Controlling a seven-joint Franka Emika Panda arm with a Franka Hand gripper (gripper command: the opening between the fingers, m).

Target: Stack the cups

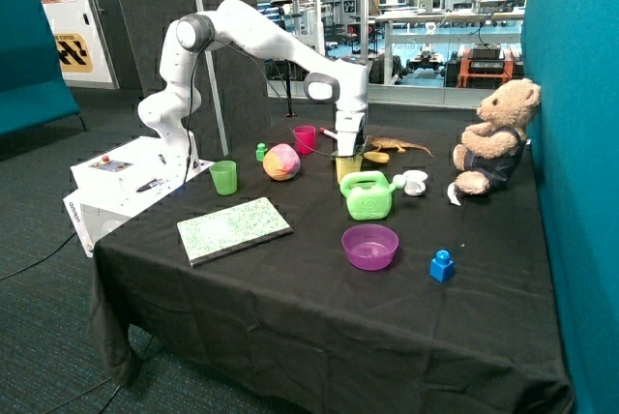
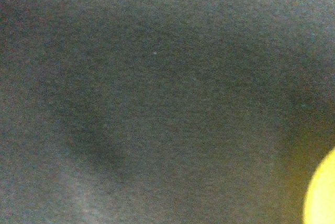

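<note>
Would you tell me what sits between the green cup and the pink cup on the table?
In the outside view, a small green block and a multicoloured ball lie between the green cup and the pink cup.

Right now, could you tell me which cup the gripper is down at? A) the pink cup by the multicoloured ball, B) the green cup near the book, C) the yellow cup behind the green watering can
C: in the outside view the gripper is lowered onto the yellow cup just behind the watering can; the green cup and pink cup stand apart, unstacked.
</note>
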